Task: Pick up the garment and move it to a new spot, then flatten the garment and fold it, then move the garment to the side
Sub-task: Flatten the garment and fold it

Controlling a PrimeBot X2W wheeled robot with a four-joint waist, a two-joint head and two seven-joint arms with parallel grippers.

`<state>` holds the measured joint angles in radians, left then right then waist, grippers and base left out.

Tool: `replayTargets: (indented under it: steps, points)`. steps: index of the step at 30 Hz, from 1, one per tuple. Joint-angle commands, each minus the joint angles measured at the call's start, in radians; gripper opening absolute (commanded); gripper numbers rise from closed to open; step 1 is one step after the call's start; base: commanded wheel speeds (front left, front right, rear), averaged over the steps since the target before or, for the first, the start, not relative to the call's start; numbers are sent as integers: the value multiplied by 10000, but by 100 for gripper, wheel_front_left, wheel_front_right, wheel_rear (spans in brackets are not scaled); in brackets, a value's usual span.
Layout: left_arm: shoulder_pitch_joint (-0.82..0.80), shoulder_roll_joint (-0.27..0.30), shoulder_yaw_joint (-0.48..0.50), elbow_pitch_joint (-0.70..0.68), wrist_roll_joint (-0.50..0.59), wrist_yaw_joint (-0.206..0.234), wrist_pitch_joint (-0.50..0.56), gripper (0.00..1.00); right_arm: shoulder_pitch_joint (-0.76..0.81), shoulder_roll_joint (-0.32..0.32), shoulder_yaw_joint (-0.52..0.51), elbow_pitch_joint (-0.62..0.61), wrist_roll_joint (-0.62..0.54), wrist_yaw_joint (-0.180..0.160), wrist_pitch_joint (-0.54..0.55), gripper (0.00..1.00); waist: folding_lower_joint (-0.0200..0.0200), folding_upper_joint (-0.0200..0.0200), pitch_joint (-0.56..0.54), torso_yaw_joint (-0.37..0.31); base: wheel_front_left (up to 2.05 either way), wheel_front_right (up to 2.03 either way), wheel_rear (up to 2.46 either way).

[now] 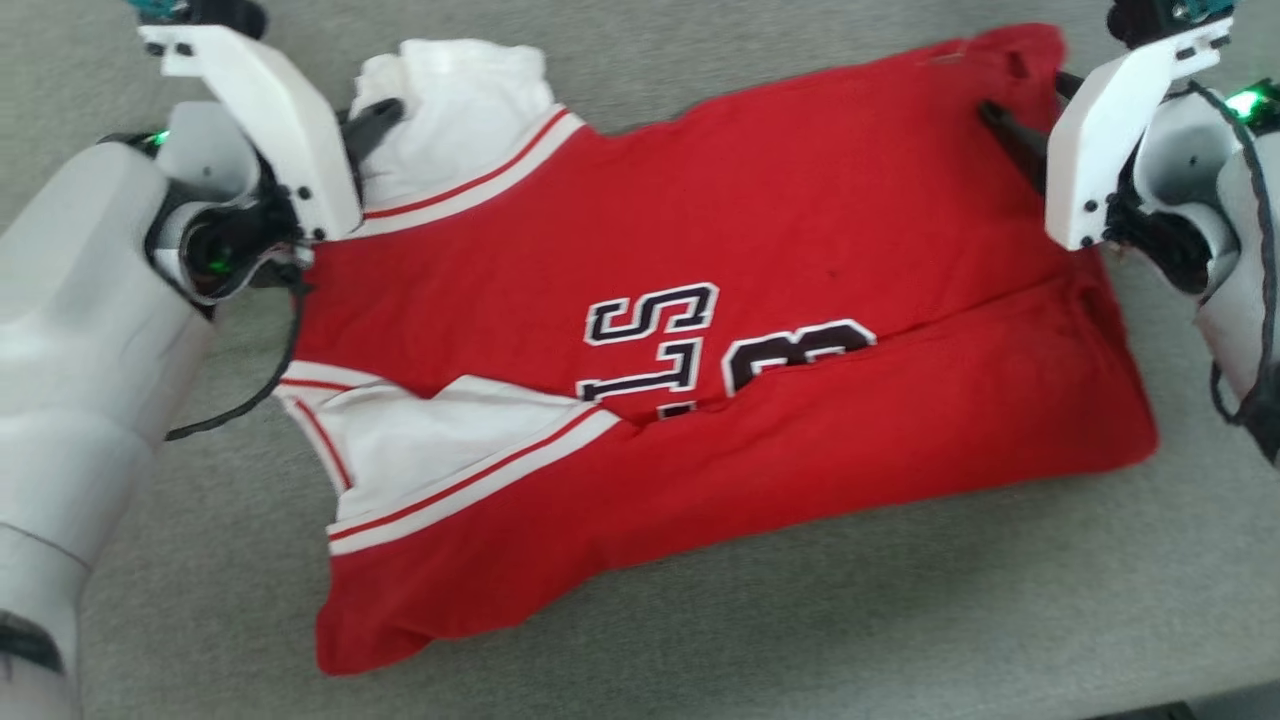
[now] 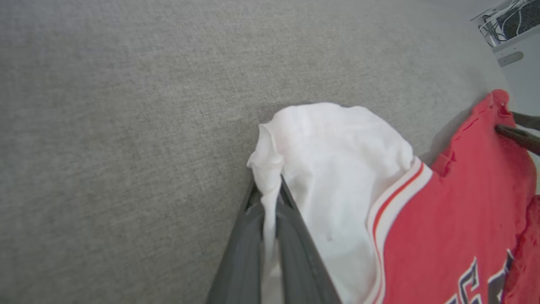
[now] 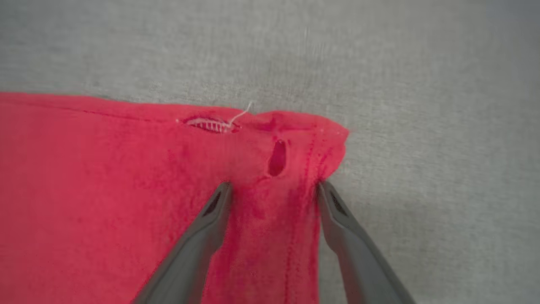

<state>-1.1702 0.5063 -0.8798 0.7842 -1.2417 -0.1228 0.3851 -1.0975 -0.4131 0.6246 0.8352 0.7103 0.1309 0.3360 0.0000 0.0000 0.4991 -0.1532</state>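
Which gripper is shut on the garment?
The left gripper: its fingers pinch the white corner of the garment. The right gripper stands open astride the red corner.

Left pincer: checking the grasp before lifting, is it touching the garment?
Touching. The left wrist view shows the left pincer shut on the garment, white cloth pinched between its jaws.

Print (image 1: 650,335) on garment (image 1: 800,200) partly under fold (image 1: 900,410)

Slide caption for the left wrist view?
Left end effector pinching the white corner of a soft red sports garment.
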Motion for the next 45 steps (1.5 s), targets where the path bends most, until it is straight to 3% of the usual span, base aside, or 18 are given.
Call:
replayTargets:
  steps: [1,9,11,12,20,25,33,39,45]
  points:
    - [-144,-90,-65,-38,-43,-15,-50,0,-212,-32,145,239,157,-3,281,100,0,0,199,328,0,0,0]
    - [-200,-513,-399,-328,38,-80,-273,0,-852,-66,802,1626,630,-5,1116,100,0,0,386,736,0,0,0]
    - [-202,-551,-449,-462,-8,-84,-385,0,-835,-7,917,1762,760,-3,1189,22,0,0,370,766,0,0,0]
    - [-201,-549,-457,-525,-48,-85,-429,0,-837,-11,938,1789,848,-3,1142,0,0,0,353,782,0,0,0]
    - [83,-429,-586,-1174,-308,-88,-1186,0,-803,-320,885,1411,1568,-3,274,0,0,0,-247,939,0,0,0]
    - [533,-50,-767,-2222,-601,-89,-1765,0,-289,-757,1068,670,1999,-3,-271,0,0,0,-1044,1093,0,0,0]
    - [2340,1546,-1204,-4906,-971,-87,-2853,0,1760,-2016,1392,-1375,2613,-3,-903,0,0,0,-2041,1293,0,0,0]
    - [4392,2821,-1245,-6624,-1092,15,-4169,0,3725,-3013,943,-2743,2961,-3,-1329,0,0,0,-2411,1363,0,0,0]
    - [6162,3290,-1551,-7926,-1139,600,-5119,0,5691,-3407,-47,-3642,3082,-3,-1653,0,0,0,-2438,1493,0,0,0]
